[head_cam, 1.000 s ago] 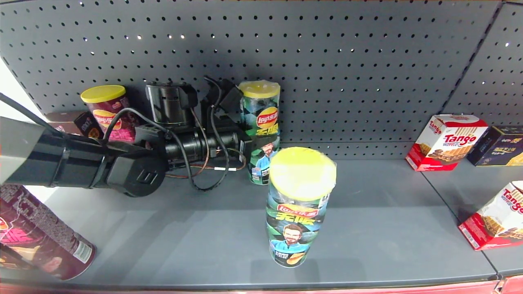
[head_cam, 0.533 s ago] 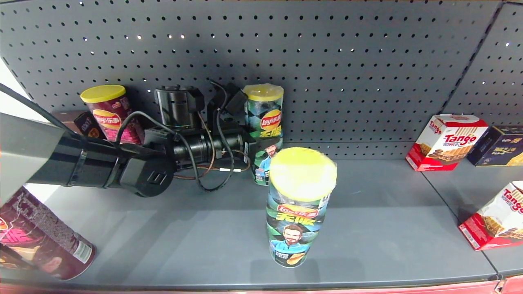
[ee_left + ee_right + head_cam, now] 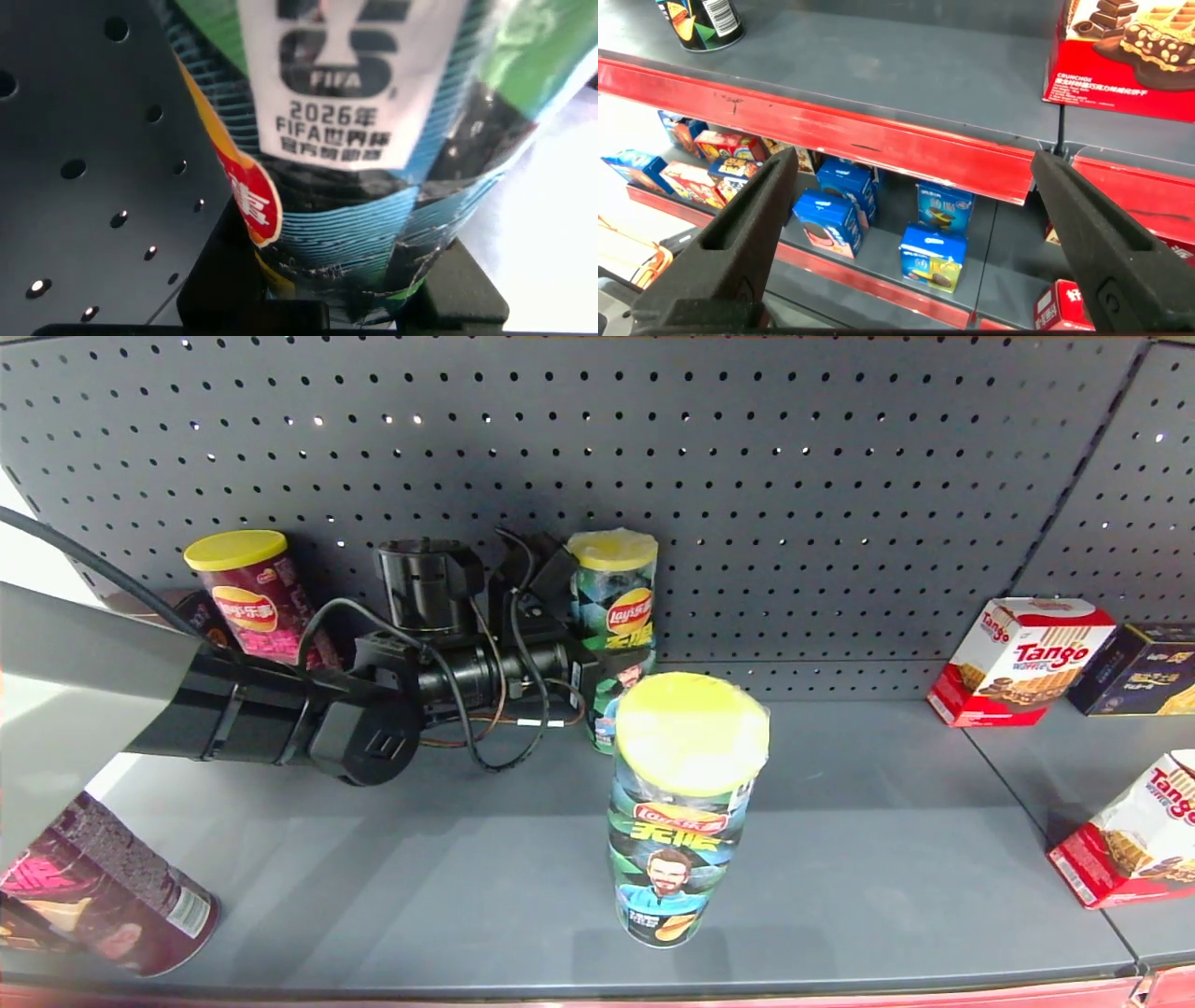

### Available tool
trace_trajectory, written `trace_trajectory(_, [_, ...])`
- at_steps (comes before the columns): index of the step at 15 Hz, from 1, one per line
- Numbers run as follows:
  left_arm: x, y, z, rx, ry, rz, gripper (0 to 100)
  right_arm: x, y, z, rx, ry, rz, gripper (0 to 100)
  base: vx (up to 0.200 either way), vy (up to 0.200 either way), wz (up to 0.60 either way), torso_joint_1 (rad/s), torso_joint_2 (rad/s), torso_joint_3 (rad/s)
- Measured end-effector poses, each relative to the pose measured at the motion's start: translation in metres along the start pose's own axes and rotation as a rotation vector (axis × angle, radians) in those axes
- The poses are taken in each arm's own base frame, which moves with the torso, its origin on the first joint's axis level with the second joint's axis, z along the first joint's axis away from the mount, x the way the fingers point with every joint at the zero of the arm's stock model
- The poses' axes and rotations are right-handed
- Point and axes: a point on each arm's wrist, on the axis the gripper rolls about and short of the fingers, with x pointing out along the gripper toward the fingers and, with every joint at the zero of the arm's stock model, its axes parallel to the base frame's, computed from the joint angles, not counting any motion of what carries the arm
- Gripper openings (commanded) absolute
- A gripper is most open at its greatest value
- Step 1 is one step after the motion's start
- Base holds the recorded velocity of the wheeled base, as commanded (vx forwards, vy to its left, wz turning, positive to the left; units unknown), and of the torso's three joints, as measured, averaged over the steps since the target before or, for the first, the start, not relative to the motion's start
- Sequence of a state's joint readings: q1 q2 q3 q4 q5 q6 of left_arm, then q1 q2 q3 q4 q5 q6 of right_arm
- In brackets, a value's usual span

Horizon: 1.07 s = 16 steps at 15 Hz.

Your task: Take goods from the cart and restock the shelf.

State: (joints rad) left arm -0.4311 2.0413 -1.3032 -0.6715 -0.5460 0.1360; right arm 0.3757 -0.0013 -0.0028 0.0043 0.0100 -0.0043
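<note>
1. The left gripper [image 3: 611, 670] sits centre-left in the head view, clamped on the lower body of a green chip can [image 3: 616, 588]. In the left wrist view, black fingers [image 3: 224, 280] press against both of its sides.
2. That can stands upright just before the pegboard [image 3: 794, 476], behind a second green can [image 3: 681, 812] at frame centre (base contact with the shelf [image 3: 887, 859] cannot be told).
3. The right gripper [image 3: 915, 233] has its fingers spread wide and holds nothing, facing the red shelf edge [image 3: 878, 140].
4. A maroon can [image 3: 247, 593] stands upper left; wafer boxes [image 3: 1022, 658] lie at the right edge.
</note>
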Motion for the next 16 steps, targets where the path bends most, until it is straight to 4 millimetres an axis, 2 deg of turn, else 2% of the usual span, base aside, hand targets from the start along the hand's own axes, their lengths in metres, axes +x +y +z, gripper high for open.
trace_trajectory(2, [0.001, 0.000, -0.004, 0.000, 0.001, 0.001, 0, 0.000, 0.000, 0.000, 0.000, 0.000, 0.000, 100, 0.000, 0.000, 0.00, 0.000, 0.00, 0.000])
trace_trajectory(3, [0.002, 0.000, -0.004, 0.000, 0.000, 0.000, 100, 0.000, 0.000, 0.000, 0.000, 0.000, 0.000, 100, 0.000, 0.000, 0.00, 0.000, 0.00, 0.000])
trace_trajectory(9, [0.002, -0.002, -0.008, 0.009, 0.000, -0.001, 100, 0.000, 0.000, 0.000, 0.000, 0.000, 0.000, 100, 0.000, 0.000, 0.00, 0.000, 0.00, 0.000])
trace_trajectory(16, [-0.029, -0.007, 0.007, 0.024, -0.015, 0.026, 100, 0.000, 0.000, 0.000, 0.000, 0.000, -0.001, 100, 0.000, 0.000, 0.00, 0.000, 0.00, 0.000])
